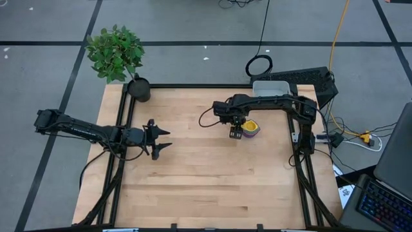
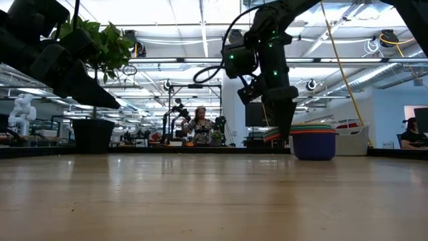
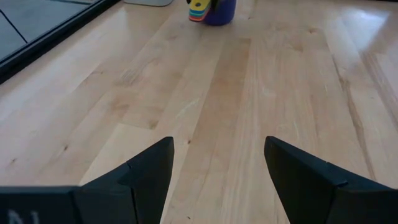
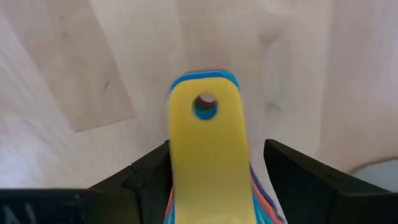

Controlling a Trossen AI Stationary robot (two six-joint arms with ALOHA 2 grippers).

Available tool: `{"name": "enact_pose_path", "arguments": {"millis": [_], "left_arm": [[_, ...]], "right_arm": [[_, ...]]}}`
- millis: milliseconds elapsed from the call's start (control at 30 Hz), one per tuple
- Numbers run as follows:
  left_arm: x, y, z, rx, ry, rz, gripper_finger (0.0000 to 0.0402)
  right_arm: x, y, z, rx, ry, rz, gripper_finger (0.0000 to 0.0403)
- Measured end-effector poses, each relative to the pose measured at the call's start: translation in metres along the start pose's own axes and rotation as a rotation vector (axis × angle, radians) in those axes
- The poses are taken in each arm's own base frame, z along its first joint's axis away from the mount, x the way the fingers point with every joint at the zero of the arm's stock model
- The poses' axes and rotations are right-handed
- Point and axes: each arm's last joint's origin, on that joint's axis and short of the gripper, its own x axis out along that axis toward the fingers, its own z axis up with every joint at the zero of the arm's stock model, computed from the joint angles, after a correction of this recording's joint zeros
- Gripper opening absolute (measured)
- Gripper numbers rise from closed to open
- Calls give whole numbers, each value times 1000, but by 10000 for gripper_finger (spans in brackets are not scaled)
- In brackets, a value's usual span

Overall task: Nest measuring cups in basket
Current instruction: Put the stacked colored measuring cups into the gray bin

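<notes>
The measuring cups (image 1: 252,127) sit nested in one stack on the table right of centre. A yellow cup is on top and a dark blue one is outermost (image 2: 313,143). Their stacked flat handles (image 4: 205,143) point toward the table's left. My right gripper (image 1: 236,133) is open, with its fingers (image 4: 149,171) standing on either side of these handles from above. I cannot tell whether a finger touches them. The light grey basket (image 1: 270,87) stands at the far edge, behind the stack. My left gripper (image 1: 162,138) is open over the table's left part, and the stack (image 3: 211,9) shows far ahead of it.
A black pot with a green plant (image 1: 138,89) stands at the table's far left corner. A black frame rail (image 1: 193,86) runs along the far edge. Bare wood (image 1: 206,180) lies between the arms and toward the near edge. People show in the room beyond (image 2: 199,127).
</notes>
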Motion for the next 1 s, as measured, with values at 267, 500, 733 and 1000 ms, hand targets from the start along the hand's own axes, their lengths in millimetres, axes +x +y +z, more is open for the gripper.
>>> {"name": "enact_pose_path", "arguments": {"millis": [267,500,733,1000], "left_arm": [[0,0,0,-5,4,1,255],[0,0,-1,-6,6,1,255],[0,0,-1,-6,7,1,255],[0,0,-1,-8,7,1,255]], "right_arm": [[-3,0,-1,23,-22,2,235],[14,2,-10,24,34,7,235],[22,3,-12,24,35,8,235],[22,3,-10,26,12,7,235]]}}
